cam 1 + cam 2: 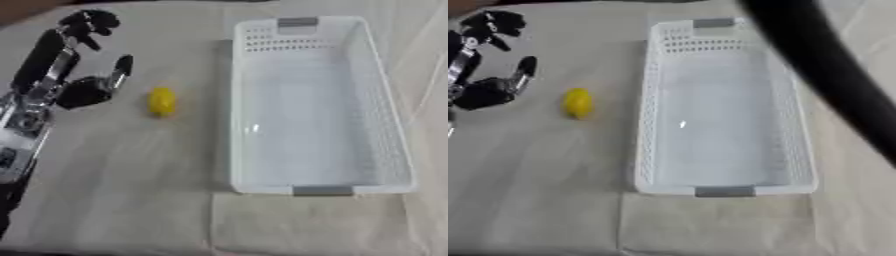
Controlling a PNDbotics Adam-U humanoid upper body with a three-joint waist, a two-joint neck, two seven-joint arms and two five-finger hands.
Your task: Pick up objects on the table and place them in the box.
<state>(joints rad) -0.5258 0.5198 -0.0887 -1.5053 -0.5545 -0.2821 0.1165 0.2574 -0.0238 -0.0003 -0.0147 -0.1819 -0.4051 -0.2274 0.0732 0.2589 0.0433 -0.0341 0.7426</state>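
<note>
Cloth-covered table (131, 200) fills your left eye view. Your left hand (83, 87) hovers released, holding nothing, just left of a yellow lemon (162, 102) lying with its long axis toward and away from you. Beside it sits a white basket (385, 125). In your right eye view, a dark blurred band close to the lens crosses the basket's upper right; your right hand is out of sight.

1. Left eye view: taken from the robot's head, looking steeply down onto the cloth-covered worktop (131, 190); the white box (319, 105) lies right of centre, its long side running away from the camera.
2. Right eye view: same height and downward aim, set slightly to one side, so the box sits nearer mid-frame; a dark blurred band (833, 75) close to the lens crosses the upper right.
3. Shared field: box, yellow object (162, 101), left hand (83, 90) at the left edge.
</note>
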